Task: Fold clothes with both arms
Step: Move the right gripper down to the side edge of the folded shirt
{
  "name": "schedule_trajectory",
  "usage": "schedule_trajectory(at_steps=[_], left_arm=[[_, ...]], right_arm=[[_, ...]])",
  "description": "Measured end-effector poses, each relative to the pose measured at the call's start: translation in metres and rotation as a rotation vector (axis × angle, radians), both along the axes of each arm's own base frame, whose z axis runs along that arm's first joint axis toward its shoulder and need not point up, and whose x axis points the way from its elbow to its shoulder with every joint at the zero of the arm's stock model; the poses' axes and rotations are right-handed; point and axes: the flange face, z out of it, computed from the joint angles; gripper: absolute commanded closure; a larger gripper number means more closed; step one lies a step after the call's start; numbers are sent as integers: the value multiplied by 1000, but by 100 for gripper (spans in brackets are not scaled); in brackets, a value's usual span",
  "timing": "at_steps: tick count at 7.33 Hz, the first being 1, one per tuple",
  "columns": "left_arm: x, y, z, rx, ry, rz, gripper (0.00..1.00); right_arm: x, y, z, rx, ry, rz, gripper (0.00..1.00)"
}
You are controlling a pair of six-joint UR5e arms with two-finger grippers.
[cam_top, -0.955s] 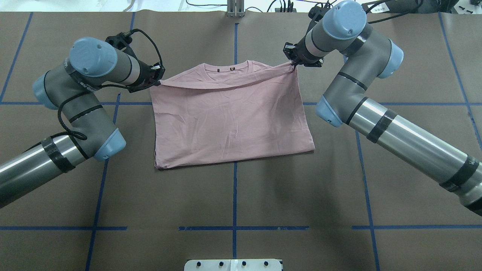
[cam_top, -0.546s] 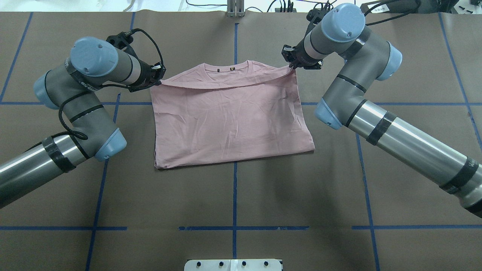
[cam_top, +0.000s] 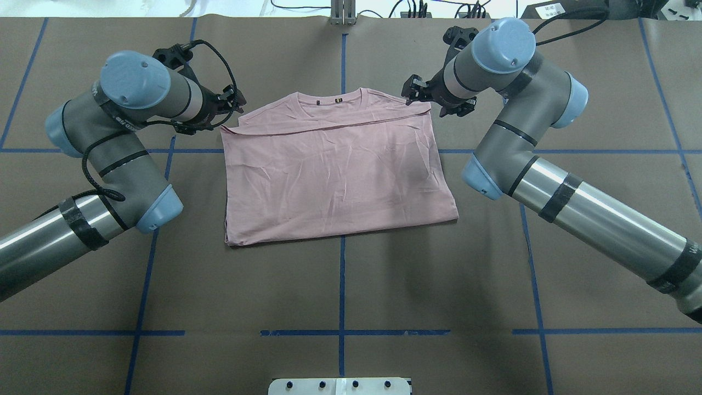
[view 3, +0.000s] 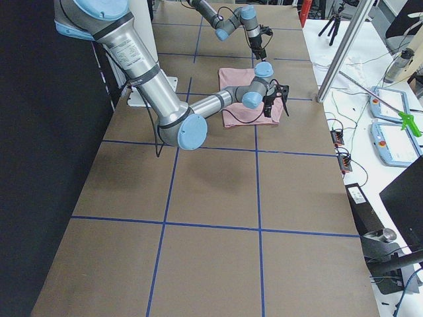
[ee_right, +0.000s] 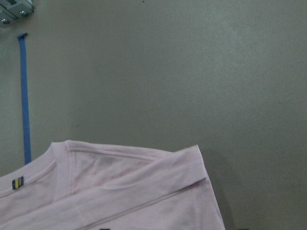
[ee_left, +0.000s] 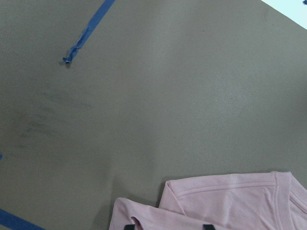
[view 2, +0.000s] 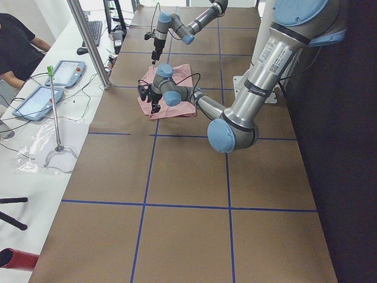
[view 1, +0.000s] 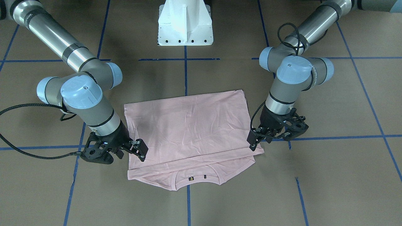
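The pale pink T-shirt (cam_top: pixel 334 170) lies flat on the brown table, folded in half with its plain side up. Its collar (view 1: pixel 196 179) shows along the far edge. My left gripper (cam_top: pixel 233 105) hovers open just off the shirt's far left corner, touching nothing. My right gripper (cam_top: pixel 418 96) is open at the far right corner, clear of the cloth. In the front-facing view the left gripper (view 1: pixel 256 141) and right gripper (view 1: pixel 135 149) flank the folded edge. Each wrist view looks down on a corner of the shirt (ee_left: pixel 230 201) (ee_right: pixel 120 191), with the black fingertips spread at the bottom edge.
The white pedestal base (view 1: pixel 185 25) stands on the robot's side of the shirt. Blue tape lines (cam_top: pixel 341 285) grid the table. Past the far edge is a metal post (cam_top: pixel 343 11). A side bench holds tablets (view 2: pixel 70 73), and a seated person (view 2: pixel 17 41) is there.
Both grippers opened and let go of the shirt's folded-over edge. The lifted corners dropped flat onto the layer below, and the grippers drew slightly away.
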Motion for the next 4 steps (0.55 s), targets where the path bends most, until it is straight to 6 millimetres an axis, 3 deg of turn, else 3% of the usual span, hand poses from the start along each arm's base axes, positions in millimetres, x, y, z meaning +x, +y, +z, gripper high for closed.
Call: schedule_trajectory(at_steps=[2,4], left_arm=[[-14,13,-38,18,23,1,0],[-23,27,-67,35,53,1,0]], right_arm=[[24,42,9,-54,-21,-6,0],[24,93,29,-101,-7,-20,0]])
